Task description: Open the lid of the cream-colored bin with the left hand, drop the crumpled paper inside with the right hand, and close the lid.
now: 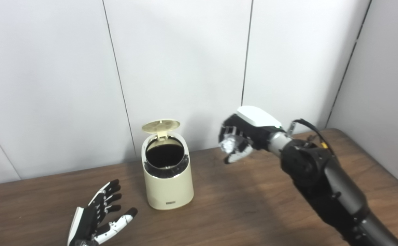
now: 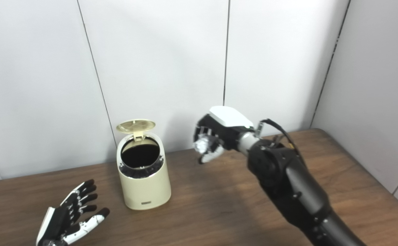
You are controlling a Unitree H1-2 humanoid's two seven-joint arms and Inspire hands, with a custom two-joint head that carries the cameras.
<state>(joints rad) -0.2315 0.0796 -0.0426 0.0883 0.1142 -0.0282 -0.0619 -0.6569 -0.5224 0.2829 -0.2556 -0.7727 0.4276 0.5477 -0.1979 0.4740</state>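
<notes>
The cream-colored bin (image 1: 167, 177) stands on the wooden table (image 1: 240, 205), left of centre. Its round lid (image 1: 160, 125) is tipped up and back, and the dark opening (image 1: 165, 155) shows. My right hand (image 1: 243, 136) is raised above the table to the right of the bin and is shut on the crumpled paper (image 1: 228, 144), a small pale ball between its fingers. My left hand (image 1: 98, 215) lies open and empty, fingers spread, low at the front left of the bin. In the right eye view the bin (image 2: 143, 177) and the paper (image 2: 202, 144) show the same way.
White wall panels (image 1: 185, 68) stand close behind the table. The table's right edge (image 1: 383, 164) runs near a grey side wall. My right forearm (image 1: 325, 184) crosses the right half of the table.
</notes>
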